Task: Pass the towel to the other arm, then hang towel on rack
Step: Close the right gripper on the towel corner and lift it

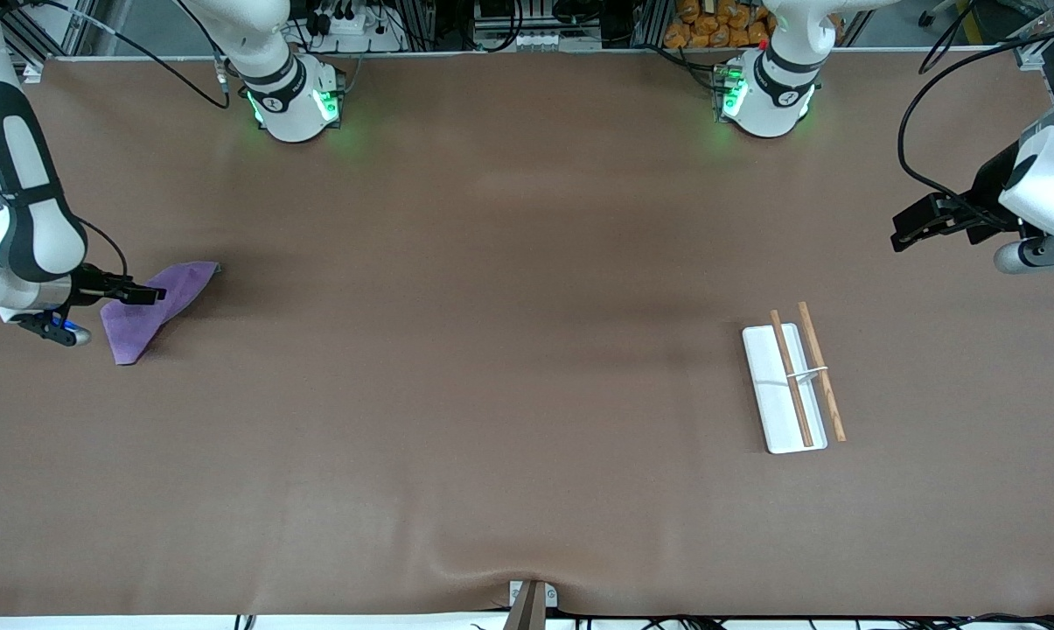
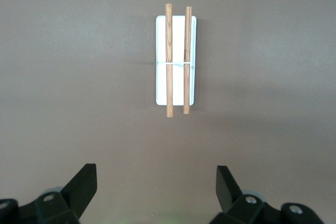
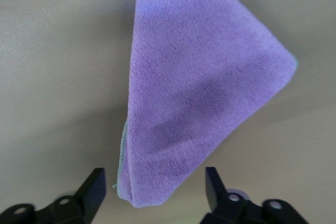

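Purple towel lies flat on the table at the right arm's end. Right gripper low over its corner, jaws apart, straddling the cloth. Left gripper waits wide open, up over the table near the rack.

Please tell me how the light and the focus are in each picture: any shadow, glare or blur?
Front view: even light, a soft shadow beside the towel, green glow at the arm bases. Left wrist view: the rack is sharp, with no glare. Right wrist view: the towel is slightly soft, with a dark shadow patch.

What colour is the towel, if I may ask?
Purple towel, clearest in the right wrist view.
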Tool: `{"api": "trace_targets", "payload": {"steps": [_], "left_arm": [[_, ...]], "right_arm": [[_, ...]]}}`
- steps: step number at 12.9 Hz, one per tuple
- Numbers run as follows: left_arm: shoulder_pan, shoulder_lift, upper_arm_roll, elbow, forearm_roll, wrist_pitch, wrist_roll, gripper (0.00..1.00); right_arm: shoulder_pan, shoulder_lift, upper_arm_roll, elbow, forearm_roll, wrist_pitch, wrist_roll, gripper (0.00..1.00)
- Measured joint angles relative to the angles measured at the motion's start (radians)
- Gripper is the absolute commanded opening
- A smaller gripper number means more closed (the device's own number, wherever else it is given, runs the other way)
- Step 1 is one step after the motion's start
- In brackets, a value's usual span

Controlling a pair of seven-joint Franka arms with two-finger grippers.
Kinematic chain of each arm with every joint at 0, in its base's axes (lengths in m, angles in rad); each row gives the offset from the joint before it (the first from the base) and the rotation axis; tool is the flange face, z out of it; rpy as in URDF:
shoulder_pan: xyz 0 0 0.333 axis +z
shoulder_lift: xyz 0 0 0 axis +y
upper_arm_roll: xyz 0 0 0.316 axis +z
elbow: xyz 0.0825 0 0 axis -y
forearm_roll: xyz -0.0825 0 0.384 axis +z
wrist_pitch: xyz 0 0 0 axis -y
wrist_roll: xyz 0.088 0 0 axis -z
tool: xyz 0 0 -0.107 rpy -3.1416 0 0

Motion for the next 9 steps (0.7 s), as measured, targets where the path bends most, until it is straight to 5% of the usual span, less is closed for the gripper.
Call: {"api": "trace_targets", "payload": {"steps": [3,6,7,9], "left_arm": [[0.005,0.0,0.0,-0.004,0.0,-0.001,0.002,1.0],[0.005,0.0,0.0,-0.005,0.0,-0.001,0.002,1.0],[0.005,0.0,0.0,-0.005,0.0,-0.001,0.002,1.0],[0.005,0.0,0.0,-0.006,0.0,-0.001,0.002,1.0]], "right_arm": [[-0.002,0.031,0.0,-0.006,0.004,0.033,0.0,0.52],[-0.016,0.035,0.0,-0.009,0.004,0.033,-0.023,0.08],[-0.021,0.035,0.0,-0.009,0.004,0.03,-0.038,0.0],[-0.024,0.035,0.0,-0.009,0.008,0.018,-0.048,0.0]]}}
